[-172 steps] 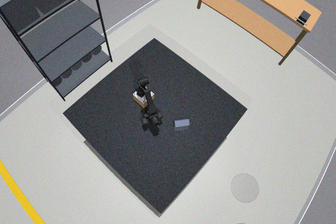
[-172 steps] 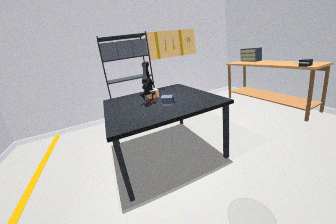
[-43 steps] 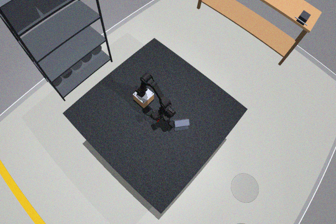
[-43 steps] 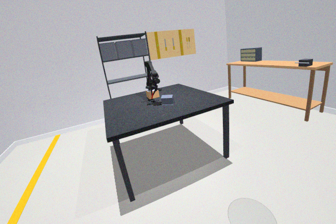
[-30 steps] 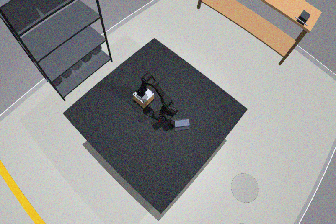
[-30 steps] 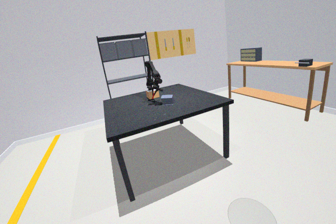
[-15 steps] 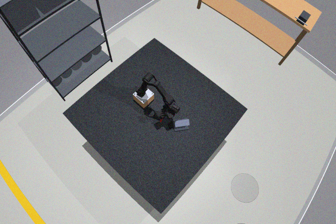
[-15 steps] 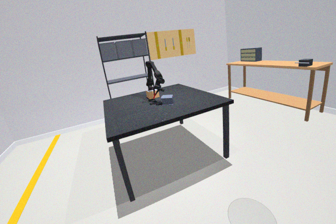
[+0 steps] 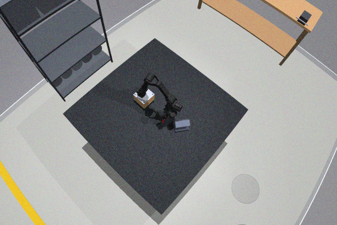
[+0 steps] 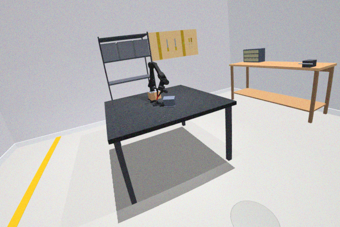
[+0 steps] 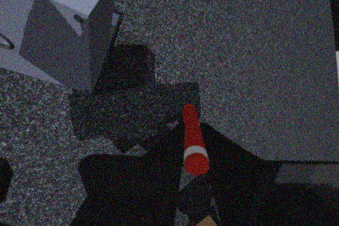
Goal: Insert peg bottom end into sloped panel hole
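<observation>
A round red peg with a pale band near its top end leans slightly in the exterior view. My gripper is shut on the peg and holds it above the table, to the left of the panel in the top and exterior views. The small grey-blue sloped panel stands apart from the peg. In the wrist view it fills the upper left, partly in shadow. Dark curved marks show on it there; I cannot tell for certain which is the hole. The peg's lower end points at the shadowed table.
The black table carries the arm's wooden base block, behind and left of the panel. The gripper's dark shadow lies beside the panel. A shelf rack and a wooden workbench stand away from the table.
</observation>
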You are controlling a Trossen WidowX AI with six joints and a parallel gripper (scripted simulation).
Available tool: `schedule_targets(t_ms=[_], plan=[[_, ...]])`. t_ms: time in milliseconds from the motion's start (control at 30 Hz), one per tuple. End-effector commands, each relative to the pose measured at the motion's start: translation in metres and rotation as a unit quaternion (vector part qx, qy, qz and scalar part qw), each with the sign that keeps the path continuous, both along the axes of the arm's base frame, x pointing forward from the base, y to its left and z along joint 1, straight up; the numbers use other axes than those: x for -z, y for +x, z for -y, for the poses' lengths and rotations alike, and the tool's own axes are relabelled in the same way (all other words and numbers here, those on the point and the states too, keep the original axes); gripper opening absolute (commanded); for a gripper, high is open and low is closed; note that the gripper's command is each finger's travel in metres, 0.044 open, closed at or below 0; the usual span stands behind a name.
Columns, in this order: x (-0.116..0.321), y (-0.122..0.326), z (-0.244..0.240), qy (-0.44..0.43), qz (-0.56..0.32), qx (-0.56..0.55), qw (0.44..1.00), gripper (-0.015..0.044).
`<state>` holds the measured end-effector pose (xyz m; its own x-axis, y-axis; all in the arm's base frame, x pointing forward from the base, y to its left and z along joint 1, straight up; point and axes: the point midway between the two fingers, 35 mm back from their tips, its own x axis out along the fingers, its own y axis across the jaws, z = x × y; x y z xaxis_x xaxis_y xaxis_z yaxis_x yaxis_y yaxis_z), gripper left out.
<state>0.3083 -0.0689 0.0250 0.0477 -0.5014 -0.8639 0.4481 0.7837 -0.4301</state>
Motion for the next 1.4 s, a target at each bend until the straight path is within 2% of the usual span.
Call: schedule_targets(t_ms=[0, 1367], plan=[[0.001, 0.003, -0.004, -0.011, 0.006, -0.002, 1.000, 0.0000], [0.003, 0.023, -0.049, -0.089, 0.069, -0.035, 0.993, 0.0000]])
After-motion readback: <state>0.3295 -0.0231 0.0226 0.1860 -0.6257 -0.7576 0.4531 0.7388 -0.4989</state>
